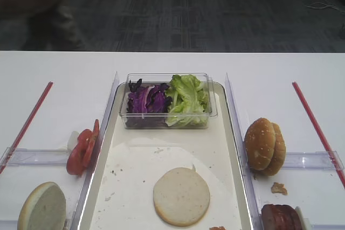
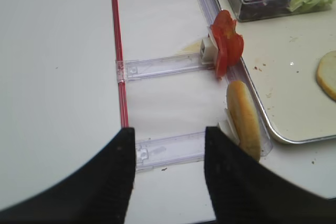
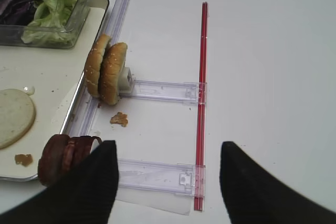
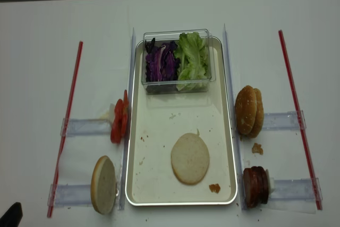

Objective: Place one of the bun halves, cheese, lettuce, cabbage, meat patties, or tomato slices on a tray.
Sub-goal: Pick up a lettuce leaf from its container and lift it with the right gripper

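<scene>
Cream-white and rimmed in shiny metal, the tray [image 4: 159, 184] lies lengthwise in the middle of the worktop [image 1: 64, 74], and one flat-cut bun half [image 1: 181, 196] already rests cut side up on its floor, near the close end — a base laid first, I would guess, for the rest to stack on. At the far end a clear plastic tub [image 1: 213, 112] sits on the tray, holding purple cabbage [image 1: 146, 100] and lettuce [image 1: 187, 99] side by side.

Everything else waits outside the rim, stood on edge in clear plastic holders [image 4: 85, 127] — tomato slices [image 1: 82, 148] and another pale bun half [image 1: 42, 208] on the left, two seeded bun tops [image 1: 264, 146] and the meat patties [image 4: 256, 185] on the right. Upright like that, each piece likely offers an edge to pinch. Red strips [image 4: 295, 99] run along both outer sides.

The right gripper [image 3: 168, 182] hangs with fingers [image 3: 84, 190] spread wide and empty, well above the patties; the left gripper [image 2: 167, 169] is likewise parted, holding nothing. No writing or label is readable anywhere.
</scene>
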Controlling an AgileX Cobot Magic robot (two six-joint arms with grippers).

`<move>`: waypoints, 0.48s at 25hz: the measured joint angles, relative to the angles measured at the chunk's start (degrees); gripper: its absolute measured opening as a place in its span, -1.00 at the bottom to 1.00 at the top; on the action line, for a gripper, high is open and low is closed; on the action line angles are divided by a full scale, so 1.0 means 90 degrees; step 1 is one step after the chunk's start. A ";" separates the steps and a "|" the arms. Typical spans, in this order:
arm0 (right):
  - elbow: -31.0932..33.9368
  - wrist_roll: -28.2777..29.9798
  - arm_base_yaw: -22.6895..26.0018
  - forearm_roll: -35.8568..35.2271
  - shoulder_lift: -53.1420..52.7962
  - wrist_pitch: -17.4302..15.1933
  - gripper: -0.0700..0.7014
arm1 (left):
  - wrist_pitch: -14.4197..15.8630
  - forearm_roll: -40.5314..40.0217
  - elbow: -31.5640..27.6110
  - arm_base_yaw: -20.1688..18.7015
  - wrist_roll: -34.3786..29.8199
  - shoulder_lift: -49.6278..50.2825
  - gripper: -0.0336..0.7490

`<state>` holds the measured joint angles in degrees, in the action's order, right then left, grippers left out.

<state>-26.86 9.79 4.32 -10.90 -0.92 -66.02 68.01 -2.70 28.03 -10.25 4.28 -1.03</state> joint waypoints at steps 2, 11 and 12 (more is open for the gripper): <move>0.0000 0.0000 0.0000 0.0000 0.0000 0.0000 0.34 | 0.0000 0.0000 0.0000 0.0000 0.0000 0.0000 -0.16; 0.0000 0.0000 0.0000 -0.0012 0.0000 0.0000 0.34 | 0.0000 0.0000 0.0000 0.0000 0.0000 0.0000 -0.16; 0.0000 0.0000 0.0000 -0.0036 0.0000 0.0000 0.34 | 0.0000 0.0000 0.0000 0.0000 0.0000 0.0000 -0.16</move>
<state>-26.86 9.79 4.32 -11.22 -0.92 -66.02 68.01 -2.70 28.03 -10.25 4.28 -1.03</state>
